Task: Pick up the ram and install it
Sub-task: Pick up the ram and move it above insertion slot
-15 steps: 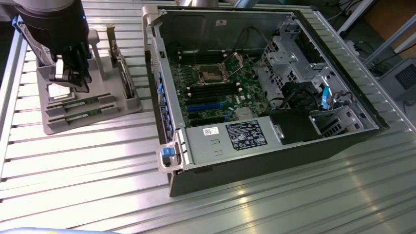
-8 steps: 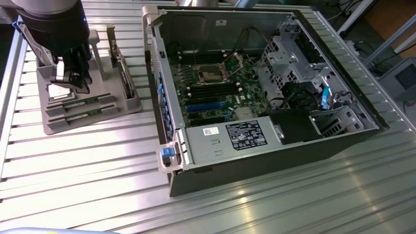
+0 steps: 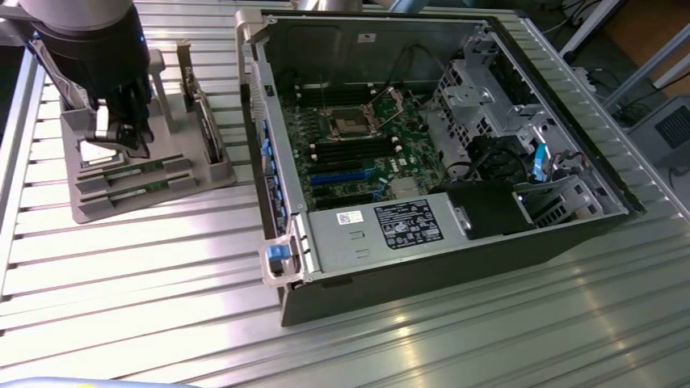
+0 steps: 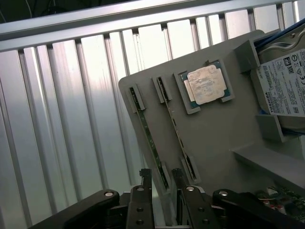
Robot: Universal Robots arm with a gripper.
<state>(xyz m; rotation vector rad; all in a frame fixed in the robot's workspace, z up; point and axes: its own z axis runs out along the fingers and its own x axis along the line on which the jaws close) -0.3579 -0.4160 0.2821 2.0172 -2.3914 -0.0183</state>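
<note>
Over the grey holder [image 4: 224,129] on the desk [image 4: 57,119], the claw [image 4: 161,177] stands part open, gripping nothing (its fingers flank the near end of the ram [image 4: 148,138], partly hiding its tip). A second stick [image 4: 177,136] lies alongside; the hard drive [image 4: 286,86] is cut off.

Two ram sticks [image 4: 150,143] sit side by side in the holder [image 4: 214,138], the CPU [image 4: 206,85] just beside them, the hard drive [image 4: 286,83] beyond; the computer case [image 3: 356,279] lies to the exterior view's right of the holder
</note>
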